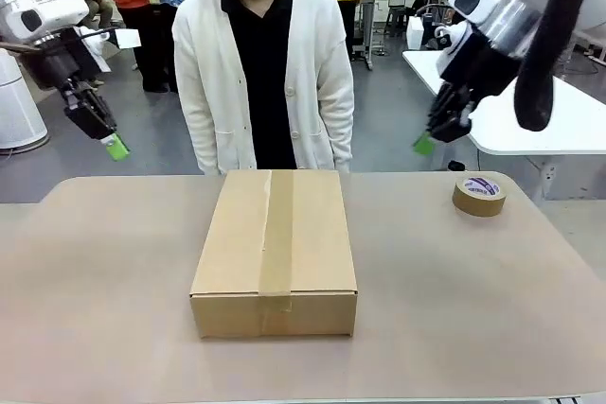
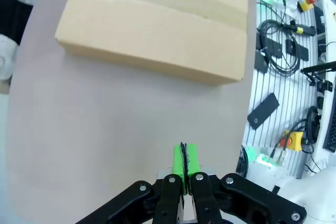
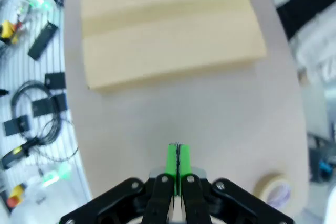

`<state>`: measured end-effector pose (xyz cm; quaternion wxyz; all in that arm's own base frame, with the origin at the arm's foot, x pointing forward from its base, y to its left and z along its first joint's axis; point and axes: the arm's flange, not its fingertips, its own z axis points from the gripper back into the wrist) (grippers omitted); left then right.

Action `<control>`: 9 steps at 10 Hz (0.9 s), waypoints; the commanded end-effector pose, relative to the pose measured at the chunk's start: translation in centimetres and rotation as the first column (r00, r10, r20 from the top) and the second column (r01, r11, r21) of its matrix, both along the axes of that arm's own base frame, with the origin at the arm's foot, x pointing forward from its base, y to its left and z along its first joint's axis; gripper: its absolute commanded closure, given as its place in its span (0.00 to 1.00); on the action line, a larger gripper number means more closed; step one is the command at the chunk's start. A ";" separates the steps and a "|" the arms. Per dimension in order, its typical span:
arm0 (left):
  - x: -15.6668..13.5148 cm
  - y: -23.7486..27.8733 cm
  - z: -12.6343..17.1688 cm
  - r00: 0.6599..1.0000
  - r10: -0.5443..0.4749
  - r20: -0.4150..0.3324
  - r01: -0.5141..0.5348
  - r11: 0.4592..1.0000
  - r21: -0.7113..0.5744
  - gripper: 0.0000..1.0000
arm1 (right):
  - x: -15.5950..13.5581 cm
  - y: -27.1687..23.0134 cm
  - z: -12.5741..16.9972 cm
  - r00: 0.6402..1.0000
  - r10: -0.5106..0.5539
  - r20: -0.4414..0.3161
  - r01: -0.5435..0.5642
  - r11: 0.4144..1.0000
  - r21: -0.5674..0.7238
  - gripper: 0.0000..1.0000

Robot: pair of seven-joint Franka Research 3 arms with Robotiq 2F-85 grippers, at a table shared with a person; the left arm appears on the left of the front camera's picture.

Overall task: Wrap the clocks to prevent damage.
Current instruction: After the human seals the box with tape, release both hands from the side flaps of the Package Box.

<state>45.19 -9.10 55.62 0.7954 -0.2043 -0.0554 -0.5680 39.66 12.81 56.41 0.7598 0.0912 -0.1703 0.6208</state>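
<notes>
The cardboard box (image 1: 275,248) is taped shut, so its contents are hidden. In the right wrist view the tape roll (image 3: 274,193) is near the table (image 3: 210,108) edge; its label print is too small to read

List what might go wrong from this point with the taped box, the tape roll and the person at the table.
1. The brown cardboard box is sealed with a strip of tape, so getting inside may tear it.
2. The brown tape roll sits near the table's far right edge; a nudge may knock it off.
3. The person stands close behind the box, within reach of either raised, shut gripper.
</notes>
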 end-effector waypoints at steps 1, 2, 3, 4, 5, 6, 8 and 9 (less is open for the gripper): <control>-0.7 0.8 1.0 0.999 -0.043 0.026 0.043 0.999 -0.030 0.95 | 0.1 -0.5 0.6 0.998 0.006 -0.063 -0.005 1.000 0.007 0.96; -1.2 1.5 -0.3 0.973 -0.181 0.141 0.205 0.962 -0.181 0.95 | 1.1 -1.5 -0.7 0.997 0.077 -0.015 -0.075 0.991 0.112 0.96; -0.4 0.3 0.6 1.000 -0.002 0.005 0.002 1.000 0.000 0.95 | -0.1 -0.8 0.5 1.000 -0.016 -0.022 0.015 0.999 -0.030 0.96; -0.4 0.3 0.6 1.000 -0.002 0.005 0.002 1.000 0.000 0.95 | -0.1 -0.8 0.5 1.000 -0.016 -0.022 0.015 0.999 -0.030 0.96; -0.4 0.3 0.6 1.000 -0.002 0.005 0.002 1.000 0.000 0.95 | -0.1 -0.8 0.5 1.000 -0.016 -0.022 0.015 0.999 -0.030 0.96; -0.4 0.3 0.6 1.000 -0.002 0.005 0.002 1.000 0.000 0.95 | -0.1 -0.8 0.5 1.000 -0.016 -0.022 0.015 0.999 -0.030 0.96; -0.4 0.3 0.6 1.000 -0.002 0.005 0.002 1.000 0.000 0.95 | -0.1 -0.8 0.5 1.000 -0.016 -0.022 0.015 0.999 -0.030 0.96; -0.4 0.3 0.6 1.000 -0.002 0.005 0.002 1.000 0.000 0.95 | -0.1 -0.8 0.5 1.000 -0.016 -0.022 0.015 0.999 -0.030 0.96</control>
